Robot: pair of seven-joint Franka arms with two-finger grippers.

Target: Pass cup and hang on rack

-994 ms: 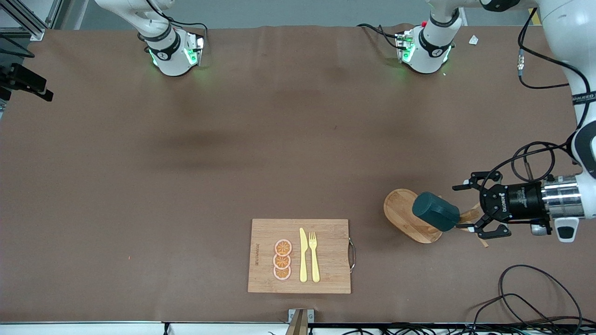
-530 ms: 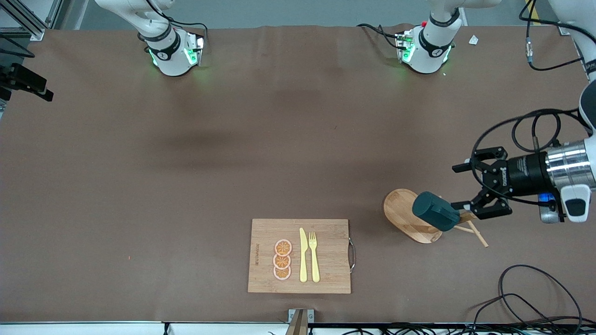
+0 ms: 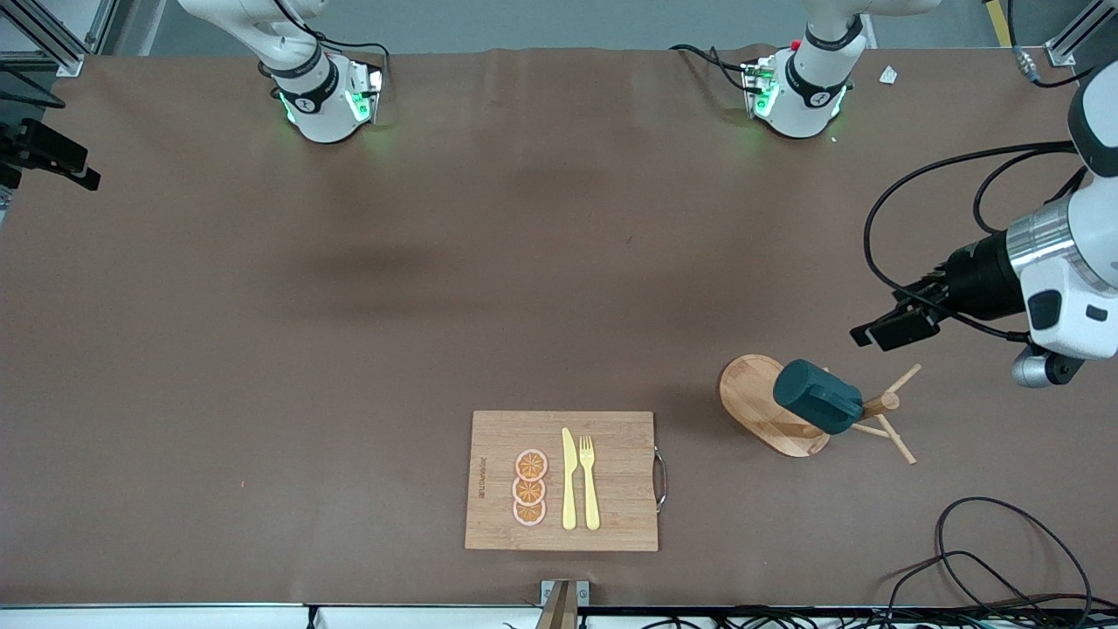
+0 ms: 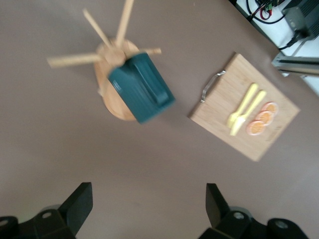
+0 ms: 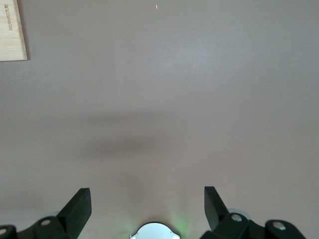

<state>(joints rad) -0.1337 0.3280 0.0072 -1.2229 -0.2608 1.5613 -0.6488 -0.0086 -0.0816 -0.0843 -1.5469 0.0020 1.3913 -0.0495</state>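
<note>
Left gripper [image 3: 895, 330] farther from rack [image 3: 769, 404]

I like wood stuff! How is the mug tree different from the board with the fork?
The light wooden mug tree stands up with pegs and carries the dark teal cup. The flat rectangular wooden cutting board holds yellow cutlery and orange slices. Both are light wood.

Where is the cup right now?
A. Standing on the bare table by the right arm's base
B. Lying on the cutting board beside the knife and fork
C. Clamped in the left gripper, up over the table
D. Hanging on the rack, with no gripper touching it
D: the cup hangs on the rack, while the left gripper is open, up over the table, clear of both.
</note>
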